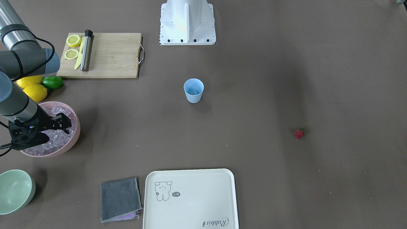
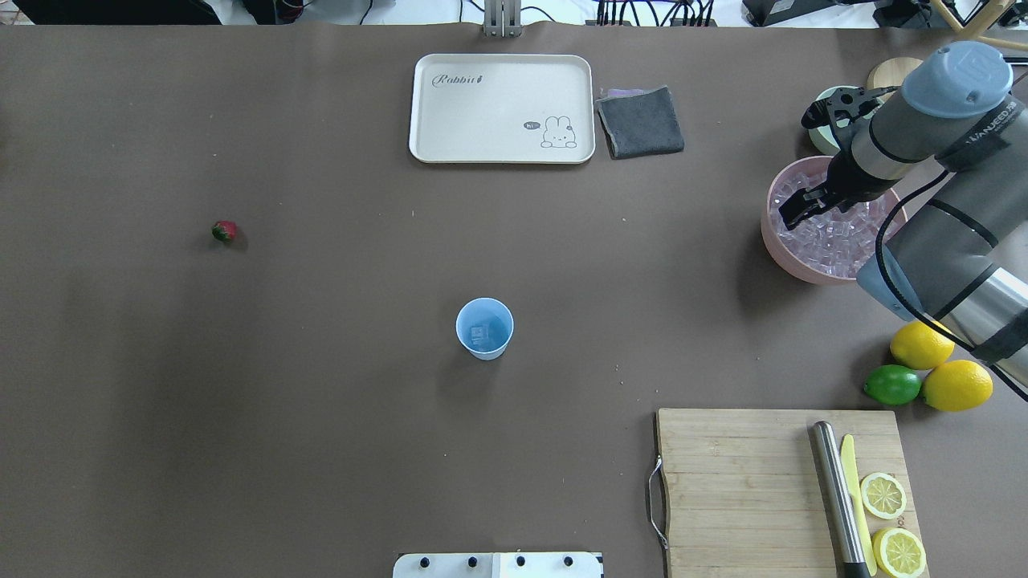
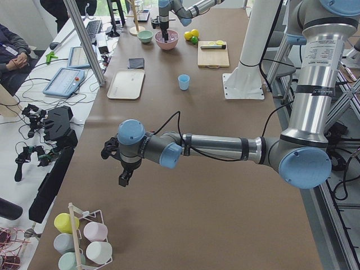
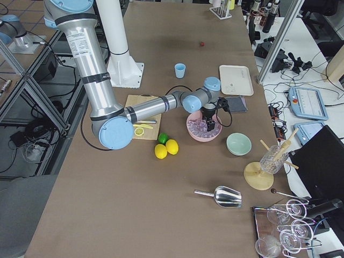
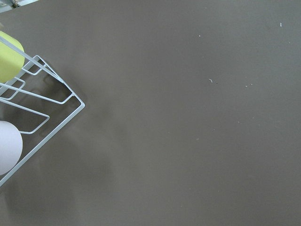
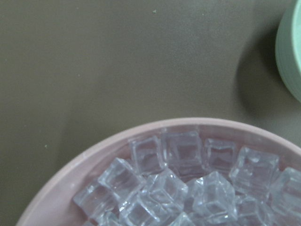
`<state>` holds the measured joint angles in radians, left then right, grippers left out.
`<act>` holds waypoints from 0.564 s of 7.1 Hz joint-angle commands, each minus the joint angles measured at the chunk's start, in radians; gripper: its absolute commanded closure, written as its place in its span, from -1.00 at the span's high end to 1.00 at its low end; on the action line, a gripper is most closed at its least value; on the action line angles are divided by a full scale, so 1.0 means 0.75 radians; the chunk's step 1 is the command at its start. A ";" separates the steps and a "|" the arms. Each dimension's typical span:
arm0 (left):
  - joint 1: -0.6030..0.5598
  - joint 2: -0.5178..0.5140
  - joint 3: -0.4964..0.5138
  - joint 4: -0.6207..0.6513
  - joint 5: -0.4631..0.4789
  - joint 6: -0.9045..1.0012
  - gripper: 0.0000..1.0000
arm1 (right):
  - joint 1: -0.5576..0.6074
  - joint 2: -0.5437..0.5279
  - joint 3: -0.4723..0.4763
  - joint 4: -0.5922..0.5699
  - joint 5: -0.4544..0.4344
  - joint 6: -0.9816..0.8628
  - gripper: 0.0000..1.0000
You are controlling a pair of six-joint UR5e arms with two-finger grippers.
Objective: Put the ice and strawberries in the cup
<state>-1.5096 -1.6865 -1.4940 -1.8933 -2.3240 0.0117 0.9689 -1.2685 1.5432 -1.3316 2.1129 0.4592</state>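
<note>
The light blue cup [image 2: 484,327] stands upright mid-table, also in the front view [image 1: 193,90], with an ice cube [image 2: 479,333] inside. The strawberry [image 2: 225,232] lies alone on the table far to the left; it also shows in the front view [image 1: 299,133]. Several ice cubes [image 6: 178,179] fill the large pink bowl [image 2: 775,241]. My right gripper [image 2: 793,213] points down into that bowl, just over the ice [image 1: 54,140]; I cannot tell whether it is open or shut. My left gripper [image 3: 125,179] hangs over bare table far from the cup; I cannot tell its state.
A pale green bowl [image 1: 16,190] sits beside the pink bowl. Two lemons [image 2: 940,365] and a lime [image 2: 891,384] lie near a cutting board [image 2: 747,482] with a knife and lemon halves. A cream tray [image 2: 502,108] and grey cloth [image 2: 640,122] lie at the far edge. A mug rack [image 5: 37,94] is near my left gripper.
</note>
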 commanded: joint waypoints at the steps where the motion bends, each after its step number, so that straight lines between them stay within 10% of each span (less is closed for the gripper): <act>1: 0.000 0.009 0.002 -0.032 0.002 -0.005 0.96 | -0.005 0.000 0.000 0.002 0.001 0.003 0.37; 3: 0.000 0.009 0.004 -0.038 0.002 -0.005 0.96 | -0.005 0.012 0.010 -0.006 0.020 0.003 -0.80; 4: 0.000 0.009 0.004 -0.038 0.002 -0.005 0.96 | -0.005 0.016 0.008 -0.008 0.022 0.001 -1.00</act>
<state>-1.5095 -1.6801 -1.4914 -1.9207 -2.3225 0.0078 0.9649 -1.2612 1.5490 -1.3346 2.1247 0.4614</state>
